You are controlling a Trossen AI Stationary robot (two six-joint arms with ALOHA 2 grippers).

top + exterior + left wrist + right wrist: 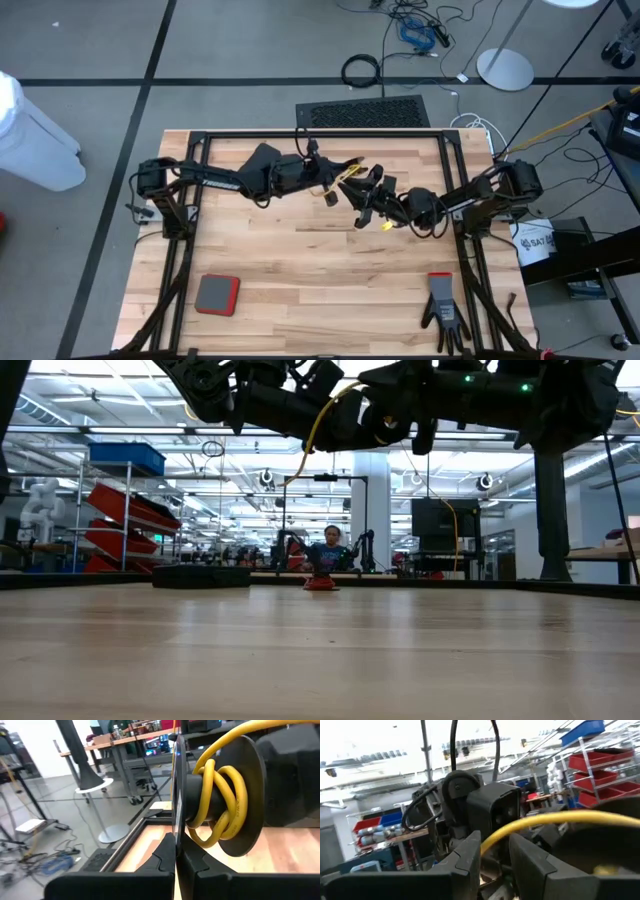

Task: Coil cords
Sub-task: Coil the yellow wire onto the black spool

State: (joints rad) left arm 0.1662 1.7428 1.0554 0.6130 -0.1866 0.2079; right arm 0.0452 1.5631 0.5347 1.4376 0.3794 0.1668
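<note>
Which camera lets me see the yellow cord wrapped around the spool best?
The left wrist view: the yellow cord loops around the black reel up close. The high view shows only small yellow bits between the grippers; the low view and right wrist view show one strand, no loops.

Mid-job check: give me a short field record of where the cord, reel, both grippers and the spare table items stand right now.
yellow cord: several turns wound on the reel's hub, one strand leading off it
reel: black, held up above the table between the two arms
left gripper: shut on the reel, pinching one flange edge
right gripper: fingers either side of the yellow cord, above table centre
table: wooden
red and grey pad: near front left
black glove: near front right
</note>
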